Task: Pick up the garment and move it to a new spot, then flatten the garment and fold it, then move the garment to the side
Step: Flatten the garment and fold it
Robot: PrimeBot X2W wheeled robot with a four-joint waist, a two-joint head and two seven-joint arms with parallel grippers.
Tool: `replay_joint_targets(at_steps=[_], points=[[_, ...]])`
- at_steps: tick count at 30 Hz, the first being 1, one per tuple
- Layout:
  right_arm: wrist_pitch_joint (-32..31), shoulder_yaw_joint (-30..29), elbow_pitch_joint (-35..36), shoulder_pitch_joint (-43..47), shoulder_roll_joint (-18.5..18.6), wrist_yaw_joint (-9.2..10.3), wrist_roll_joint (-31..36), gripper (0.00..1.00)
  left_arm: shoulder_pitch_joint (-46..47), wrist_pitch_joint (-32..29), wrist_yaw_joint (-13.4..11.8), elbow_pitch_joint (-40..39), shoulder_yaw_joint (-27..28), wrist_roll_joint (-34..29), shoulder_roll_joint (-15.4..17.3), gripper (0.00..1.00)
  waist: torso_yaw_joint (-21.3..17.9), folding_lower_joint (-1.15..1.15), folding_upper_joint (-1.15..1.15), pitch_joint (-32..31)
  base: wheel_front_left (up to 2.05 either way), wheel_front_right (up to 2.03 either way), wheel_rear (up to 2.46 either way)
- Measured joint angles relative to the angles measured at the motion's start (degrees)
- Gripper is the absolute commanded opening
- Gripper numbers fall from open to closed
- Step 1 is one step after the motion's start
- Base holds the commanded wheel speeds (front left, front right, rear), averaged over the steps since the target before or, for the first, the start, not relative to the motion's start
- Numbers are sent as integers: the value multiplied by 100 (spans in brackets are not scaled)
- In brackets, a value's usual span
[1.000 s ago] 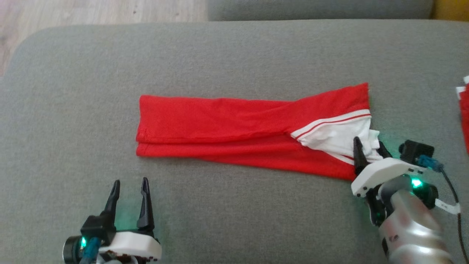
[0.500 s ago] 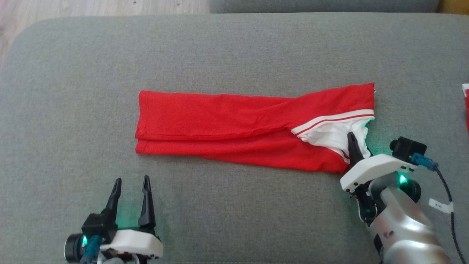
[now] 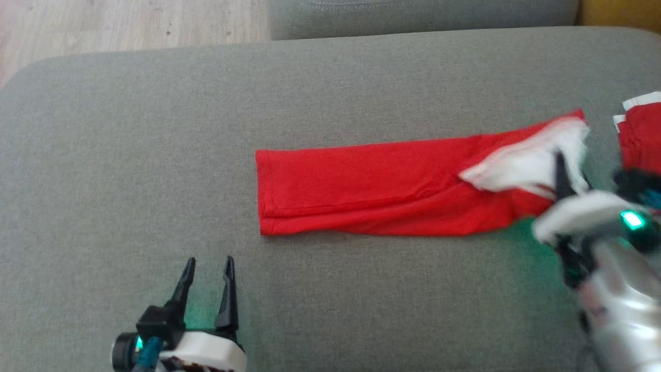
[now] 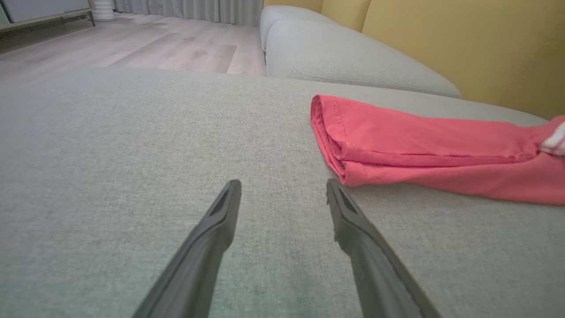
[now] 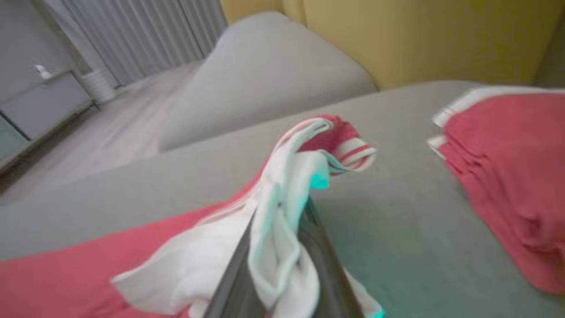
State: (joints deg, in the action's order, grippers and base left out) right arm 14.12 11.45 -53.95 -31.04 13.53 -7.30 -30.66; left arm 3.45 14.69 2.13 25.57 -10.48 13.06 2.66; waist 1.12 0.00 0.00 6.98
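While nearest at 7 o'clock, one left gripper (image 3: 209, 260) sits with fingers spread, holding nothing. At 4 o'clock one right gripper (image 5: 280, 210), motion-blurred, pinches the white end of one long red garment (image 3: 372, 186), which lies across the middle of the grey cushion (image 3: 155, 129). Farther, at 3 o'clock, is one folded red pile (image 3: 643, 139), cut off by the frame edge.

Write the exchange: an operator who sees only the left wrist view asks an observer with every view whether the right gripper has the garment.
Operator: Does the right gripper have the garment?
Observer: Yes, it is shut on the white end, which is bunched between its fingers.
Operator: What lies beyond that end?
Observer: A folded red stack lies to the robot's right of it, with bare cushion between them.
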Motion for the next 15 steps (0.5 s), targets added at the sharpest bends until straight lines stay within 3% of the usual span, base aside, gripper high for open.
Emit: replay_joint_targets(at_steps=[6, 11, 15], points=[[-381, 1039, 1424, -229, -649, 1, -412, 0, -19, 0, 91, 15, -275, 121, 1, 100, 223, 0, 0, -38, 0, 0, 0], [-815, 1671, 2096, -108, -781, 1, -806, 0, -8, 0, 144, -19, -457, 261, 5, 100, 555, 0, 0, -37, 0, 0, 0], [-962, 1920, 2154, 102, -848, 1, -867, 0, 10, 0, 164, -70, -651, 259, 5, 100, 996, 0, 0, -17, 0, 0, 0]])
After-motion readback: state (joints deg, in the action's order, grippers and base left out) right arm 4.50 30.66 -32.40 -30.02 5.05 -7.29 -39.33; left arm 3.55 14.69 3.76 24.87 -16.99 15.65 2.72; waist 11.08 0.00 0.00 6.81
